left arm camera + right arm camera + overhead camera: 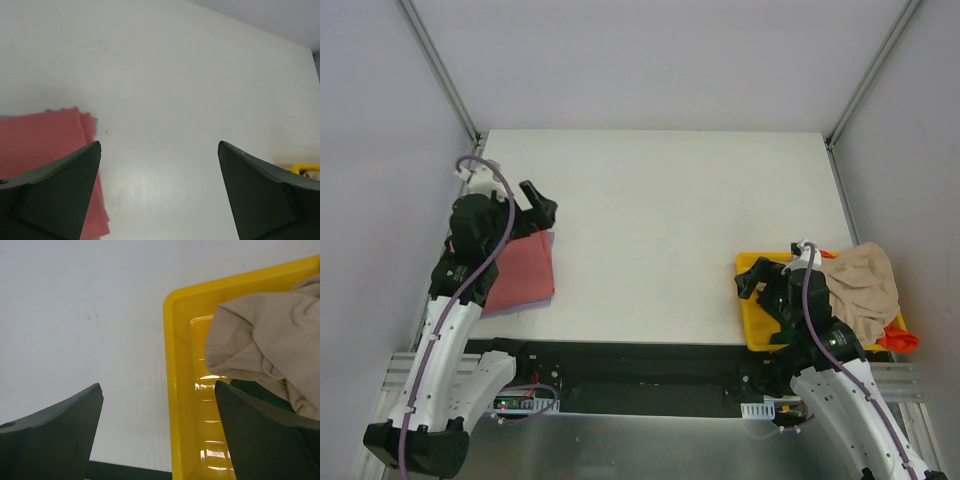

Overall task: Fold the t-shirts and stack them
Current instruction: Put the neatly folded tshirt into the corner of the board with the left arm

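A folded pink-red t-shirt point(521, 273) lies at the table's left on a lavender one whose edge point(551, 268) peeks out; it also shows in the left wrist view point(45, 135). My left gripper point(540, 207) is open and empty, high above the stack's far right corner. A crumpled beige t-shirt point(863, 285) fills the yellow bin point(752, 305), over an orange-red one point(900, 340) and a green one point(257, 390). My right gripper point(756, 280) is open and empty, its jaws straddling the bin's left rim point(177, 390). The beige shirt also shows in the right wrist view point(270, 335).
The white table point(660, 220) has its near edge below both stacks. Grey walls and metal frame posts point(440, 70) enclose the workspace. The arm bases sit on the black rail point(640, 370) in front.
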Motion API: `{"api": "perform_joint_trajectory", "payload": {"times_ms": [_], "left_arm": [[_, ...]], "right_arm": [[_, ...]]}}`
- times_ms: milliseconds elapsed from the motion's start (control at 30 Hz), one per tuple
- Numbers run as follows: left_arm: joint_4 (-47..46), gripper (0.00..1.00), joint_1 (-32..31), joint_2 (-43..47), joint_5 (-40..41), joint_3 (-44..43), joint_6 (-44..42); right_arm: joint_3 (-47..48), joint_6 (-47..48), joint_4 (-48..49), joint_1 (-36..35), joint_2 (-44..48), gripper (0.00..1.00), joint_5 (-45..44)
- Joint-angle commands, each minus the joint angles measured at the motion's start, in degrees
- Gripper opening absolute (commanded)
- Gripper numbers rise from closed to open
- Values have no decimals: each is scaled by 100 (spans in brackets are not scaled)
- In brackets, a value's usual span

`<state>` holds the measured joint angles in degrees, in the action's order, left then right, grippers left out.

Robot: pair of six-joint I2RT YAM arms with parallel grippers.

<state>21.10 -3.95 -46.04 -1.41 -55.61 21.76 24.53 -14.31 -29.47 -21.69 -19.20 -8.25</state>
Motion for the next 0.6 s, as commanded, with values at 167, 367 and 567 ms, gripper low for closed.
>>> {"api": "perform_joint_trajectory", "payload": {"times_ms": [167,367,567], "left_arm": [[-1635,99,-1899,-63,-27,1992,426],[-2083,99,-1917,104,27,2704,127],[-2084,99,-1917,262,106,2925,-49]], "right_arm": [[43,130,1197,-28,-136,96,1246],[-300,112,2454,-28,-496,96,1791],[-370,15,2911,-28,-1050,96,2283]]}}
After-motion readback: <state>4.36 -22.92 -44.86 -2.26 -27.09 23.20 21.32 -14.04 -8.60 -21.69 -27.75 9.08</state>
